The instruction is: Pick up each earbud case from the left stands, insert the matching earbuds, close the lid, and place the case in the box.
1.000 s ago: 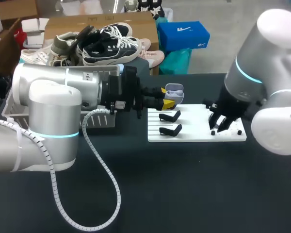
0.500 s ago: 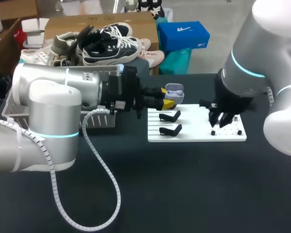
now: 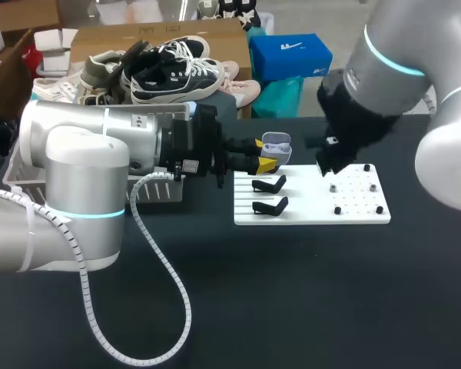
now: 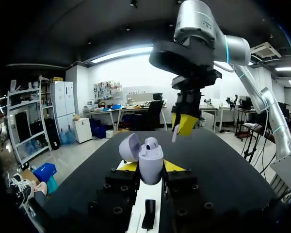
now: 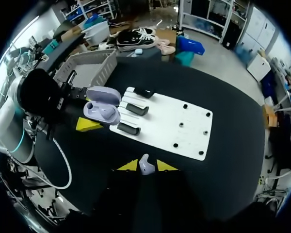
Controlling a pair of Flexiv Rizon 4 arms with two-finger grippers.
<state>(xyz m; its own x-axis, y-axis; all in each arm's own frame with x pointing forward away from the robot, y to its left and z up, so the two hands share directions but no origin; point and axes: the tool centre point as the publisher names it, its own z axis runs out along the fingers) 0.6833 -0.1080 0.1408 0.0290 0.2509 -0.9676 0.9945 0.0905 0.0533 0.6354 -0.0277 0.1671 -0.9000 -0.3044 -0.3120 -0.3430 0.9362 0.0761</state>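
My left gripper (image 4: 150,167) is shut on the base of an open lavender earbud case (image 4: 149,160), held upright at the left end of the white board (image 3: 311,214). One earbud (image 4: 151,142) sits in the case, whose lid leans back. In the head view the case (image 3: 276,144) hangs just above the black stands (image 3: 269,184). My right gripper (image 5: 145,166) is shut on a small lavender earbud (image 5: 144,165). It hovers above the board's middle (image 3: 328,160), to the right of the case (image 5: 103,109) and higher than it.
The board (image 5: 170,124) carries three black stands (image 5: 129,128) on its left part and several small pegs (image 3: 337,209) on its right part. A grey basket (image 5: 87,68) stands at the table's far left, behind my left arm.
My right arm has risen off the board's pegs and swung left toward the case, carrying the earbud. The left arm and case have not moved.
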